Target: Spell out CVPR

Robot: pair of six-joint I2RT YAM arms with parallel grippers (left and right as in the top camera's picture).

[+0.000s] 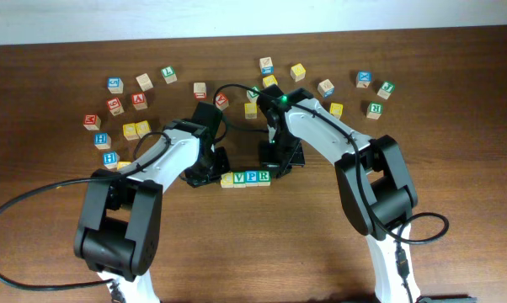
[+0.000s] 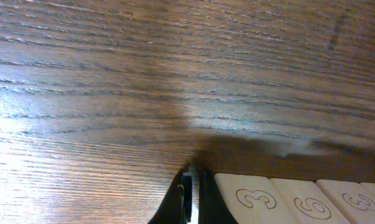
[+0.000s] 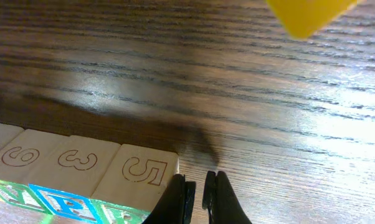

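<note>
Now, your four small wooden alphabet cubes [image 1: 246, 178] sit touching in a row on the brown wood counter [image 1: 456, 210] — yellow face, green V, blue P, green R. The left jaws and right jaws, narrow and empty, flank its ends — open wood lies toward the arm bases.

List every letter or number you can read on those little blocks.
"V": green, on the V cube in the row.
"P": blue, on the P cube.
"R": green, on the R cube.
"5": R cube's side.
"3": P cube's side.
Scattered cubes: too small to read.
</note>
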